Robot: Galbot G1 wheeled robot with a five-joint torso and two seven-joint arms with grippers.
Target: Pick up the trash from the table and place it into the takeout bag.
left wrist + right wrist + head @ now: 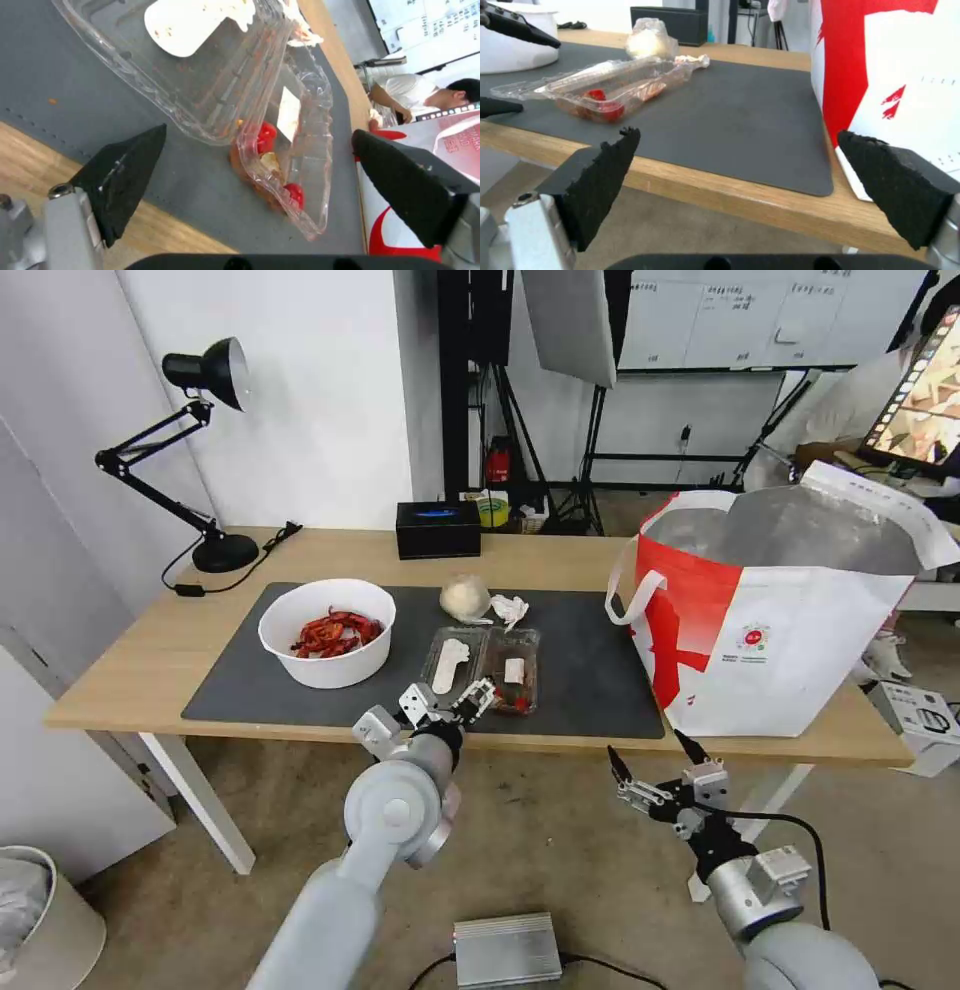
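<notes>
While the right gripper (652,758) waits below the desk (150,660) edge, fingers spread, the left gripper (447,702) hovers at the near rim of the box (487,668), fingers spread and empty. That box looks thin, light, springy and greasy; I'd pinch its near wall. Beyond it lie the lump (465,597) and tissue (509,609); the bag (790,600) stands right of it.

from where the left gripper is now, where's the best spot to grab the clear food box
Probably the near rim of the clear food box, coming in from the table's front edge. It lies hinged open and flat on the mat, so only its thin raised walls offer a pinch. The open left gripper hangs just before that rim.
</notes>
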